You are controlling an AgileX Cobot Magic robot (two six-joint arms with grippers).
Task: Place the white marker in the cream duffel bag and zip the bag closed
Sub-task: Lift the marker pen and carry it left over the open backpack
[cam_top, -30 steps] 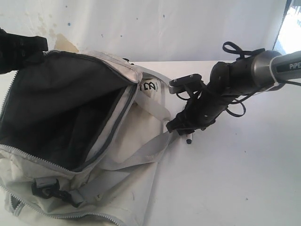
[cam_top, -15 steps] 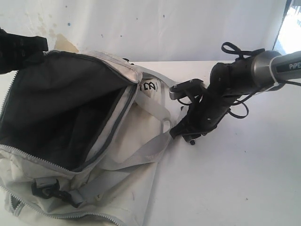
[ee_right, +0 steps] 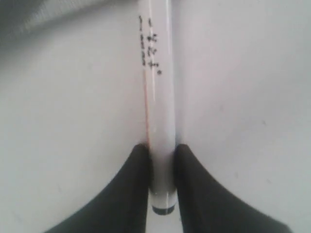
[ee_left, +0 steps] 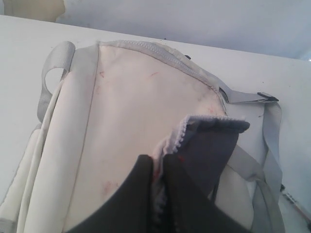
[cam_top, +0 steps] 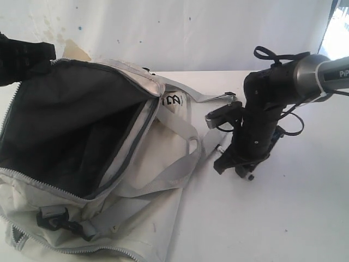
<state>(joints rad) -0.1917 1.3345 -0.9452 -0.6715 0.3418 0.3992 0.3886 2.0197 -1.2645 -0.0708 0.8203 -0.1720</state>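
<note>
The cream duffel bag (cam_top: 147,169) lies on the white table with its mouth wide open, showing dark grey lining (cam_top: 71,131). My left gripper (cam_top: 49,54) at the far left is shut on the bag's zipper edge (ee_left: 180,141) and holds it up; in the left wrist view its jaws (ee_left: 158,162) pinch that fabric. The white marker (ee_right: 158,97) lies to the right of the bag. In the right wrist view my right gripper (ee_right: 161,150) is shut on its barrel near the black end. In the exterior view that gripper (cam_top: 234,164) points down at the table beside the bag's straps.
A light grey strap (cam_top: 210,98) with a dark end trails across the table toward the right arm. Another grey strap loop (cam_top: 188,144) lies by the right gripper. A black buckle (cam_top: 54,218) sits on the bag's near side. A white wall stands behind.
The right arm has shifted right and toward the near side, away from the bag's straps, and its jaws have closed in on the marker. The left gripper and bag have stayed put.
</note>
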